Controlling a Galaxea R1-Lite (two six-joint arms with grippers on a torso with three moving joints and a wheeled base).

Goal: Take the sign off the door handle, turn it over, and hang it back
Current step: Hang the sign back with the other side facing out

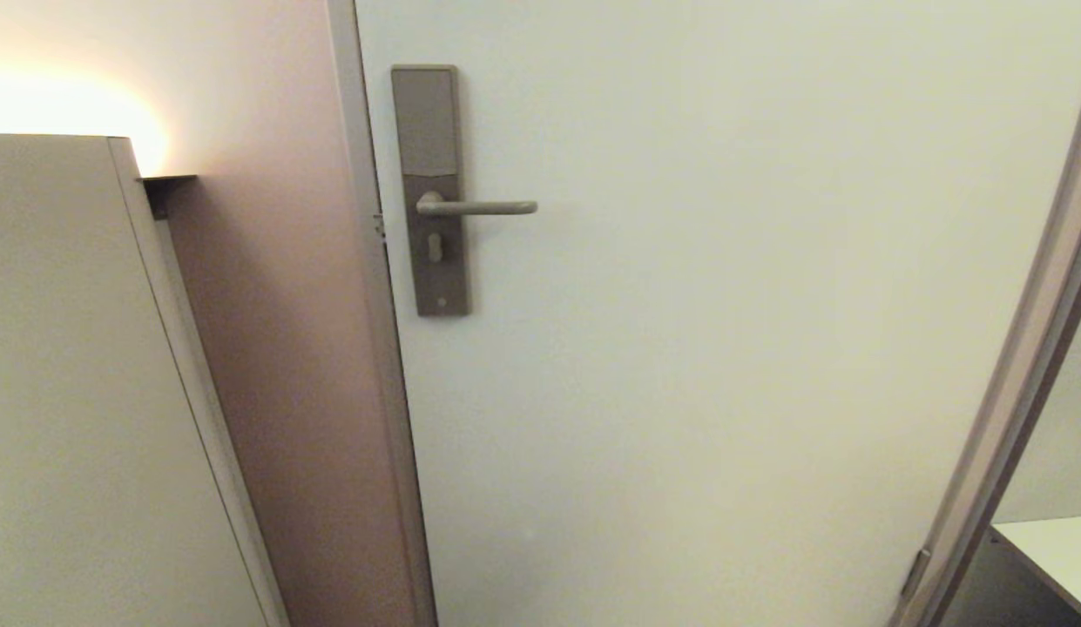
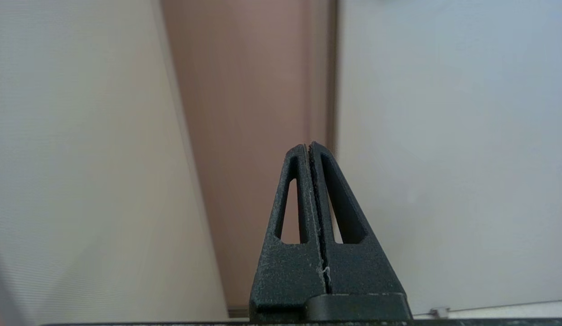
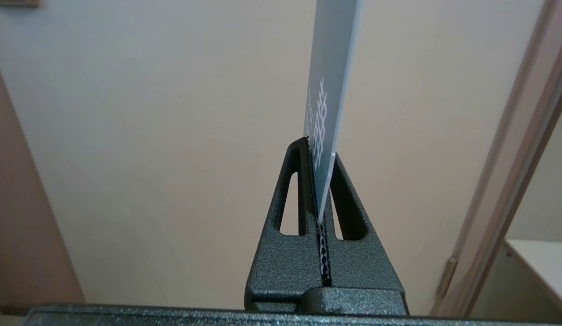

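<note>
Head view: neither arm shows. Going left to right: a pale cabinet side point(image 1: 61, 383), a strip of pinkish-brown wall point(image 1: 287, 348), then the off-white door point(image 1: 723, 348). On the door's left edge sits the tall bronze-grey lock plate point(image 1: 431, 187), and the door handle point(image 1: 479, 207) juts level from it toward the right. Nothing hangs on the handle. Far right, the door frame point(image 1: 1019, 383) slants down, with a corner of a white worktop point(image 1: 1050, 544) beyond it.

Left wrist view: left tool point(image 2: 310, 146) has its two dark fingers pressed flat together, only a thin seam between them, nothing in the seam. It points at the junction of pinkish wall and door, touching neither.

Right wrist view: right tool point(image 3: 320, 151) is pinched on the sign point(image 3: 330, 77), seen nearly edge-on. The sign's lower edge is wedged down between the fingers and the card rises past the top of the view. Its visible face is grey-blue with white lettering. The sign stands clear of the door behind it and is well apart from the handle.
</note>
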